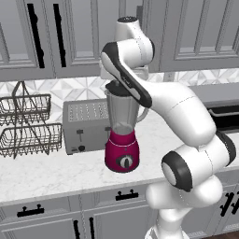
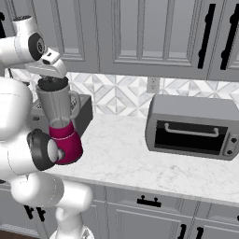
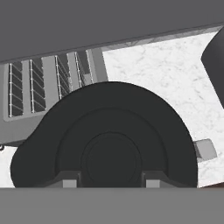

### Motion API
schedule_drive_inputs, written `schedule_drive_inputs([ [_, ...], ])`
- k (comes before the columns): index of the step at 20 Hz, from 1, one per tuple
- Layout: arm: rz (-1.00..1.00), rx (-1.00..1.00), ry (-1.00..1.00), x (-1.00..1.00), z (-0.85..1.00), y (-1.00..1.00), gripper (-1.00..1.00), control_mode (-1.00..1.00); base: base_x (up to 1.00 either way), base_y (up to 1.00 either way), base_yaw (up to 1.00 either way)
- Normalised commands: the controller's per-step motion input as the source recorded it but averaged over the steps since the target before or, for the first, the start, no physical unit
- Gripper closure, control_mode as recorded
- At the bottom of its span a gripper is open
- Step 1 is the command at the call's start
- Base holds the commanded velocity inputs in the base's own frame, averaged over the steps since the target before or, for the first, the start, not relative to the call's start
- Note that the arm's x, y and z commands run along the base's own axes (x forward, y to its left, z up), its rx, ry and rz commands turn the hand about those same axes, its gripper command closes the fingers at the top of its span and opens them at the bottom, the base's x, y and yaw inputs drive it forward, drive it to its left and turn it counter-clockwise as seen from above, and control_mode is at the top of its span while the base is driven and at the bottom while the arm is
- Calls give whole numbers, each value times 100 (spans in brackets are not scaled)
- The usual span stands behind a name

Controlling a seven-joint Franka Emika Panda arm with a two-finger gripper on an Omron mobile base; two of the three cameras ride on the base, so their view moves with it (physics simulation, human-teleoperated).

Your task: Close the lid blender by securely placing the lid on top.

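Hand view: looks straight down onto the dark round lid point(image 3: 111, 144), knob at its centre, between the two finger tips.
Gripper point(image 3: 111, 180): half spread, one tip on each side of the lid's central knob; whether the pads actually press the knob cannot be told, so pinching or merely straddling stays open.
Lid: directly under the gripper, sitting on the mouth of the jar in both base views point(image 1: 117, 88) point(image 2: 52, 84); looks level, though a full seat cannot be confirmed.
Blender point(image 1: 122, 135): straight below the gripper, translucent grey jar over a magenta base with a round dial, upright on the marble surface point(image 1: 56, 172); handle pointing to the gripper's far side in the left base view.
Toaster point(image 1: 86, 125): just beside the blender, behind it, slots visible past the lid in the hand view.
Wire baskets point(image 1: 28, 126): further out, beyond the toaster.
Toaster oven point(image 2: 193, 127): well apart from the gripper on the opposite side, on the same surface.
Progress, as a judgement: lid already on top of the jar, so placement appears done or nearly so.
Left to do, as a judgement: press down for a secure fit if needed, spread the jaws, lift clear without tipping the jar.
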Motion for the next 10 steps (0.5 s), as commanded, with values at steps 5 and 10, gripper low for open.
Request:
schedule_drive_inputs([
  [5,0,-6,-3,10,-5,13,100,-100,0,0,0],
  [10,0,0,-2,3,-18,26,100,-100,0,0,0],
])
